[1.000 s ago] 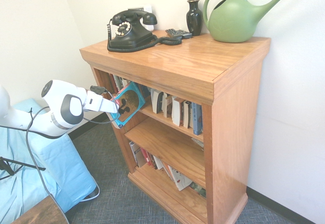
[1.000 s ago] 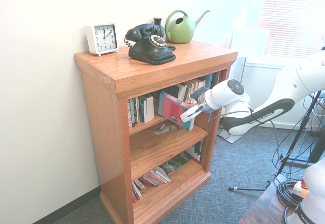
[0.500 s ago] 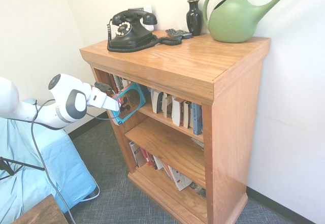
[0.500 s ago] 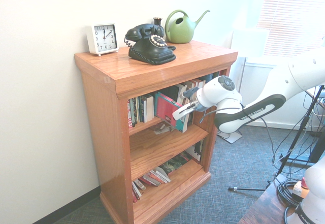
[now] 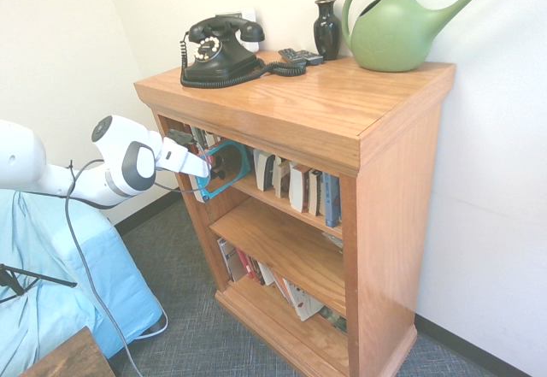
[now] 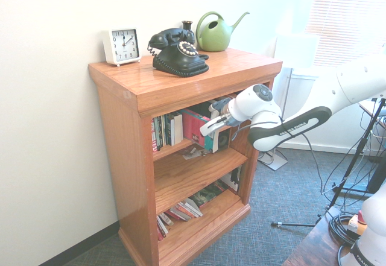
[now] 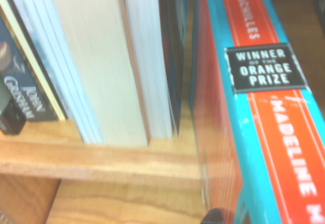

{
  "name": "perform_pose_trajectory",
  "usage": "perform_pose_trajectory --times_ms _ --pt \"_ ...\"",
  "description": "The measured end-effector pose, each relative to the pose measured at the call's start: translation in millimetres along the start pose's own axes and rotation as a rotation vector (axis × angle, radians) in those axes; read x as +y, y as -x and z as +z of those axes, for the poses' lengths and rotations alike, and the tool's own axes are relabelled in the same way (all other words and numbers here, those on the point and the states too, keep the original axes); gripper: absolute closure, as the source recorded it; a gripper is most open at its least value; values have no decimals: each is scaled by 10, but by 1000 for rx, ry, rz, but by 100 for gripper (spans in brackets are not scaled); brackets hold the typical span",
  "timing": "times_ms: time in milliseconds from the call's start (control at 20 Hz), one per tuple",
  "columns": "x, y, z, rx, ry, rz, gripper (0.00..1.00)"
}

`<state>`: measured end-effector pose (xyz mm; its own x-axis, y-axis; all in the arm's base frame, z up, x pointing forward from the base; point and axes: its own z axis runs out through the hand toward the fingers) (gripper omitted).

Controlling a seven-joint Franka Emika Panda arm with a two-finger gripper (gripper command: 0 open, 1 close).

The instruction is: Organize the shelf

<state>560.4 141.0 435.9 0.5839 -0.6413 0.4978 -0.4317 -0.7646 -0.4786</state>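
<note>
Against a plain off-white wall, on grey-blue carpet, stands the shelf (image 5: 342,112), a bookcase of orange-brown wood with a thick overhanging top board, solid side panels and three tiers. Along the back edge of its top board, as the second exterior view shows them, sit a white alarm clock (image 6: 121,46) at one corner, a black rotary telephone (image 5: 219,50) near the middle, a small dark vase (image 5: 326,28), and a green watering can (image 5: 402,31) at the other corner. Just beside the vase lies a small dark object (image 5: 299,55) that I cannot make out. The top tier holds upright books (image 5: 299,185); the middle tier is largely bare, with some papers (image 6: 194,152) lying on it; the bottom tier has books leaning and lying flat (image 6: 181,210). The white arm reaches to the open front of the top tier, and its gripper (image 5: 205,178) has its fingers pressed together on a teal-and-red book (image 5: 224,168), held tilted at the front edge of that tier, at the end nearest the arm. In the wrist view the teal-and-red book shows its spine with a black "Winner of the Orange Prize" label (image 7: 265,67), just beside upright pale-paged books (image 7: 109,61) on the wooden board.
</note>
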Motion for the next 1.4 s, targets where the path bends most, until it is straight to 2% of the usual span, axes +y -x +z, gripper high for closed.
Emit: perform_pose_trajectory --times_ms 650,1400 --pt "-89 85 153 61 -6 -56 100" --pt "-317 -23 454 102 -11 -66 100"
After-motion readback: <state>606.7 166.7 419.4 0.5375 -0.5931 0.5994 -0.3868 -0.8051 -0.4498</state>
